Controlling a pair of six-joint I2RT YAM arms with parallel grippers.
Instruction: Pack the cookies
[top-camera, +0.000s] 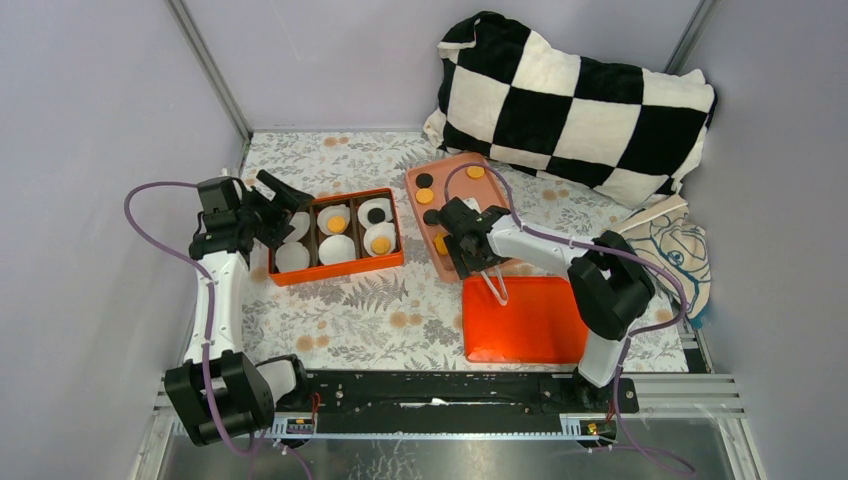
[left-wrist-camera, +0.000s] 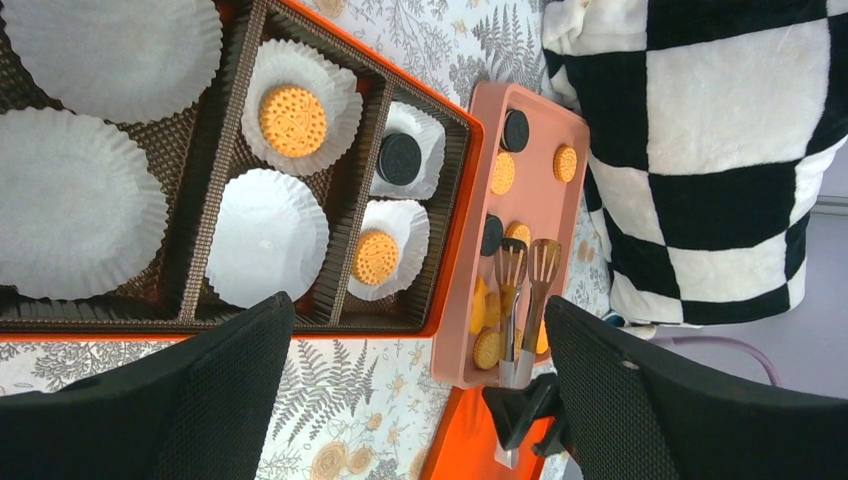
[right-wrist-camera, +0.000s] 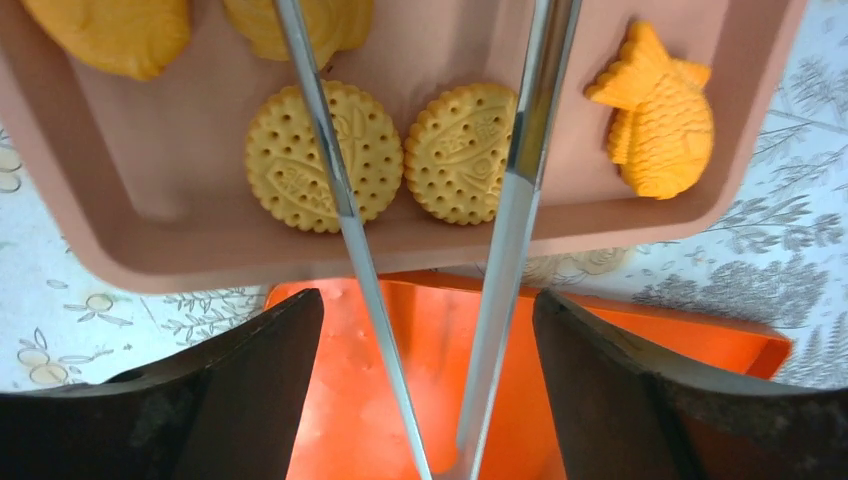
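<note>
My right hand (right-wrist-camera: 425, 300) clasps the tongs (right-wrist-camera: 520, 170), their arms spread over two round cookies (right-wrist-camera: 290, 160) just ahead, in the pink tray (right-wrist-camera: 130, 240). A crooked squeeze could skid a cookie over the rim. The wrist view cuts off the tong tips. My left hand (left-wrist-camera: 415, 305) hangs released above the box (left-wrist-camera: 100, 328).

Paper liners (left-wrist-camera: 268, 235) x6. Cookies (left-wrist-camera: 293, 120) in box (top-camera: 335, 268): 2 orange, 1 blk. Pink tray (left-wrist-camera: 545, 205): 2 blk. Tongs (left-wrist-camera: 510, 270) x1.

Floral-clothed table (top-camera: 380, 310); orange box (top-camera: 340, 268), pink tray (top-camera: 460, 190), orange lid (top-camera: 525, 320), checkered pillow (top-camera: 580, 100)
</note>
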